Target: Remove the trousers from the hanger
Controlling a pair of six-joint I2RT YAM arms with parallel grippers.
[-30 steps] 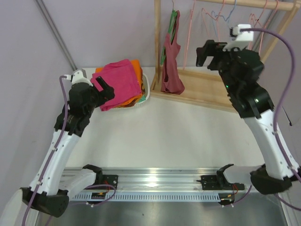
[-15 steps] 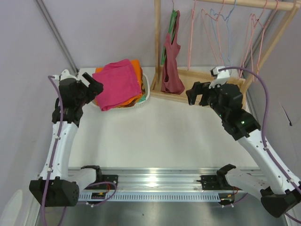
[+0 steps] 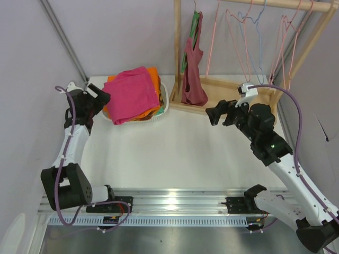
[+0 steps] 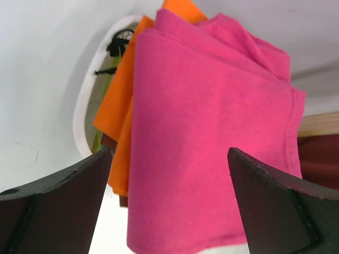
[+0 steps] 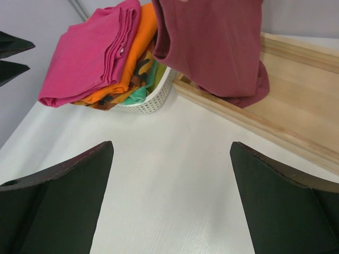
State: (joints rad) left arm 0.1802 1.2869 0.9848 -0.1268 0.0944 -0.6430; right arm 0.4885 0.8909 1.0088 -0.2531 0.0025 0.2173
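Note:
The magenta-pink trousers (image 3: pixel 132 94) lie folded on top of the pile in the white basket (image 3: pixel 162 109), off any hanger. They also show in the left wrist view (image 4: pixel 212 137) and the right wrist view (image 5: pixel 87 53). A light-pink wire hanger (image 3: pixel 213 39) hangs empty on the wooden rail. My left gripper (image 3: pixel 101 97) is open and empty just left of the trousers, jaws facing them (image 4: pixel 168 153). My right gripper (image 3: pixel 216 114) is open and empty above the white table in front of the rack (image 5: pixel 170 145).
An orange folded cloth (image 3: pixel 153 79) and other cloths lie under the trousers. A maroon garment (image 3: pixel 193 79) hangs on a green hanger (image 3: pixel 196 21) at the rack's left post. Light-blue (image 3: pixel 255 32) and more pink hangers hang to the right. The rack's wooden base (image 3: pixel 233 95) borders the table.
My right gripper has come down from the hanger rail but is still well above the table. My left gripper has drawn back to the left, away from the trousers on the pile.

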